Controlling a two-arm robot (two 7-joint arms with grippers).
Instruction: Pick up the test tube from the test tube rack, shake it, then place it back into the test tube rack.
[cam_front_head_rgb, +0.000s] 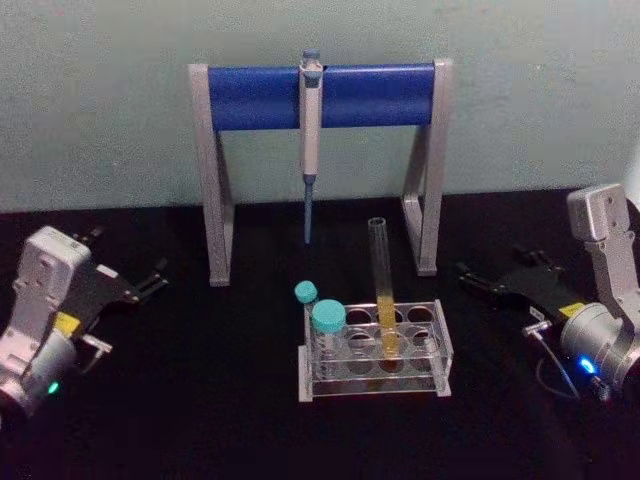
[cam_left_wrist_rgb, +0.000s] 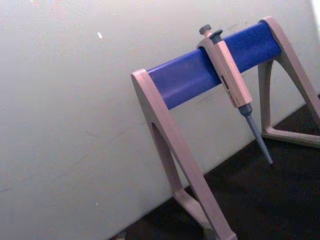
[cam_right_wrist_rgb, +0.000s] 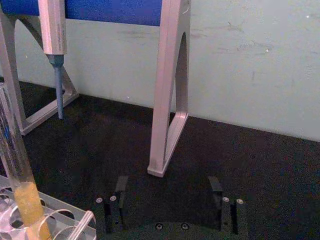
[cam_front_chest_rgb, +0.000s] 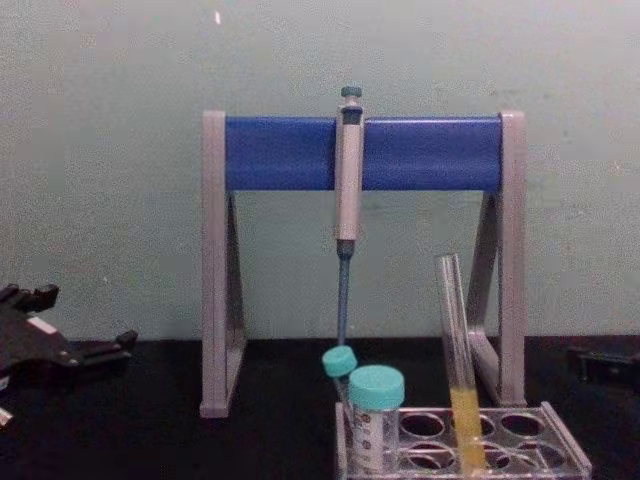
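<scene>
Right fingers (cam_right_wrist_rgb: 216, 192): two black fingers are seen in the right wrist view, set wide apart; nothing is held between them; only the black table is seen in the gap.
Right gripper (cam_front_head_rgb: 478, 280): it is placed low over the black table (cam_front_head_rgb: 200, 400), to the right of the test tube rack and apart from it; it is pointed toward the middle of the table.
Left gripper (cam_front_head_rgb: 155, 277): it is placed at the left side of the table, well apart from the rack; its dark fingers are seen spread wide with nothing between them; it is also seen at the left edge of the chest view.
Test tube (cam_front_head_rgb: 383, 290): it is standing in a hole of the back row of the rack, leaned a little to the left; yellow liquid is seen in its lower part; it is touched by no gripper.
Test tube rack (cam_front_head_rgb: 440, 345): clear plastic with round holes; it is placed on the table in front of the stand.
Teal-capped tubes (cam_front_head_rgb: 328, 320): two are held in the left end of the rack.
Pipette stand (cam_front_head_rgb: 215, 180): grey legs and a blue bar; it is placed behind the rack, near the pale wall (cam_front_head_rgb: 100, 100).
Pipette (cam_front_head_rgb: 310, 130): it is hung from the middle of the blue bar, tip downward.
</scene>
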